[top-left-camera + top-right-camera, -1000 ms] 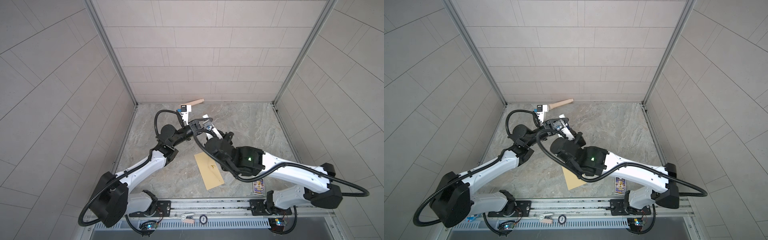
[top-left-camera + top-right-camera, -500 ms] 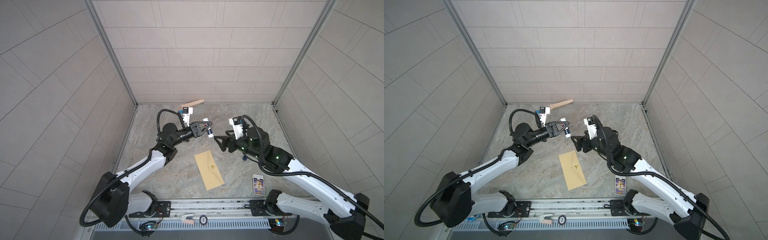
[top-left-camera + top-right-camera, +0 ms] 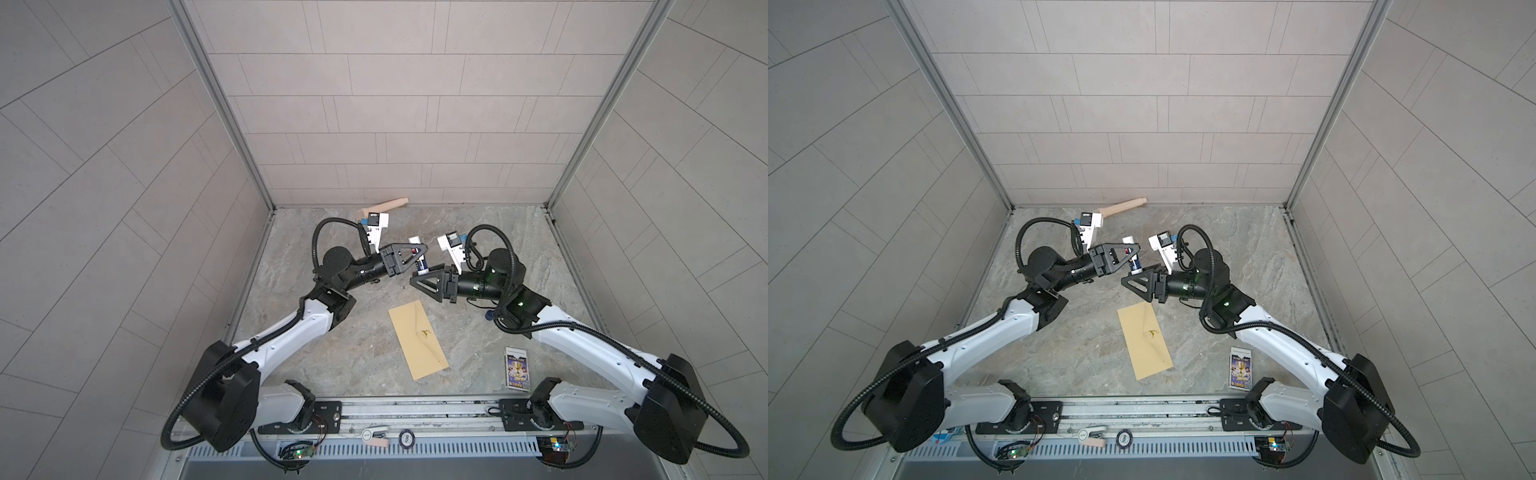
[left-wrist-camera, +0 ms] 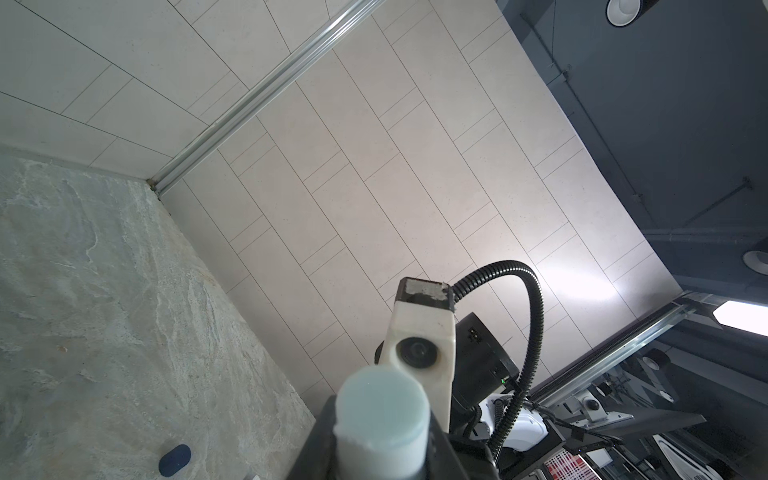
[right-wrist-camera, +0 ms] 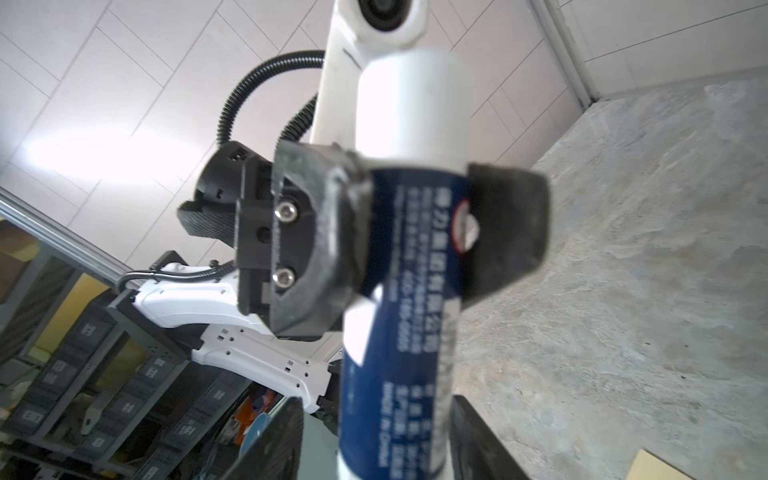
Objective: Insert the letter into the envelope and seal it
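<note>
1. Noted left claw [image 3: 417, 255] clenched on glue stick [image 5: 409, 311] at mid-label, just above centre in both top views, raised off the counter [image 3: 478, 232].
2. Noted right claw [image 3: 419, 277] set about the stick's lower end; could not tell whether gripping or merely straddling.
3. Judged step: readying glue for the flap. Best done holding the left grip firm, squaring right jaws on the base, turning slowly, avoiding sideways pull on the tube.
4. Spotted dark blue cap [image 4: 174, 459] loose on the counter.
5. Found envelope [image 3: 417, 340] flat at lower centre in both top views, well apart from both claws. Yellow-tan, long, lying at an angle, flap seemingly folded down, small dark mark near the point.
6. Saw no letter in any view; presumed inside, unconfirmed.
</note>
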`<move>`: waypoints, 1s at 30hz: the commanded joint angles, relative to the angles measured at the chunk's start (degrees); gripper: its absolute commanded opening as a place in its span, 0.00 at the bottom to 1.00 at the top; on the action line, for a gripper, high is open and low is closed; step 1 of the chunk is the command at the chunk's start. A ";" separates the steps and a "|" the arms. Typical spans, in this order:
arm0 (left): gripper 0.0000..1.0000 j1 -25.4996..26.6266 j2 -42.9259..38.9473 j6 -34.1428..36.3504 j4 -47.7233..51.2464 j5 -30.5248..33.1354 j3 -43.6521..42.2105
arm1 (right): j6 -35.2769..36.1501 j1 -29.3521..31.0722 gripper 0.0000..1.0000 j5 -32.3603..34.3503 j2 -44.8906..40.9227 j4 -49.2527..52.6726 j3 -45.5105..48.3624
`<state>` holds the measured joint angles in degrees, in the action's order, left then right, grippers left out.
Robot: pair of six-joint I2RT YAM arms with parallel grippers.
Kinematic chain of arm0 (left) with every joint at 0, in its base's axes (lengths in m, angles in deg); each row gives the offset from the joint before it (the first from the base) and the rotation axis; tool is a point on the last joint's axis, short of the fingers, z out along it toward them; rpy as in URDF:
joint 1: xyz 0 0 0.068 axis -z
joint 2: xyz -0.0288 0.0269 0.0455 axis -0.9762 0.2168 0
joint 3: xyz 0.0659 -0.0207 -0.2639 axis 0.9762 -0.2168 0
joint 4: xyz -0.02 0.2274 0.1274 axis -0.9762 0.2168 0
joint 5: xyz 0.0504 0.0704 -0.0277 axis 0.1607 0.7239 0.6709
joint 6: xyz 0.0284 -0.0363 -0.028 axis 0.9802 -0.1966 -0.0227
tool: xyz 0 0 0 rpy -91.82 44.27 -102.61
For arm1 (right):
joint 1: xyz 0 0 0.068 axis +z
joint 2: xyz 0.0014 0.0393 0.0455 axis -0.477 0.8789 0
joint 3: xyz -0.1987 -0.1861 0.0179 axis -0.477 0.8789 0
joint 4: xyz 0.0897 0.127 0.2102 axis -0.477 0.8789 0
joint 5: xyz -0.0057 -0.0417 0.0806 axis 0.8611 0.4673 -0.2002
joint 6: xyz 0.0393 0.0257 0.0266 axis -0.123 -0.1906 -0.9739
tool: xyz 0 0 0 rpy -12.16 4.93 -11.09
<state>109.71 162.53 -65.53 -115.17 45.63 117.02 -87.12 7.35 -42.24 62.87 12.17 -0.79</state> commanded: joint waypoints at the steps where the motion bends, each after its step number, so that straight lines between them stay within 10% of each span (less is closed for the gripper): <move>1: 0.00 0.30 -0.69 -0.96 -3.45 -0.81 -0.12 | -0.07 -0.15 0.43 -2.18 -1.28 -1.64 -1.53; 7: 0.00 0.47 -0.77 1.18 -0.78 -0.46 0.11 | 11.68 1.49 0.07 5.24 -3.57 21.67 -9.75; 10: 0.00 0.65 -1.37 4.81 3.57 0.43 -0.08 | 21.86 7.76 0.05 24.39 -3.85 39.53 -16.63; 14: 0.00 0.99 -1.68 7.76 6.53 2.79 -0.21 | 26.69 25.60 0.05 66.48 -0.82 49.11 -23.05; 20: 0.00 0.99 -1.63 7.72 5.45 4.11 -0.66 | 20.69 36.71 0.01 96.51 2.85 50.47 -23.80; 24: 0.00 0.82 -1.69 9.37 6.20 3.25 -1.09 | 21.47 35.47 0.17 85.69 -1.34 49.93 -22.14; 30: 0.00 1.68 -2.99 25.22 14.75 -2.56 -0.70 | 19.14 12.78 0.50 37.88 -16.78 50.30 -13.90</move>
<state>110.74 161.11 -51.15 -104.92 46.79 116.08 -65.55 27.65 17.58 51.85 61.41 -15.98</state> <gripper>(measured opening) 0.264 0.478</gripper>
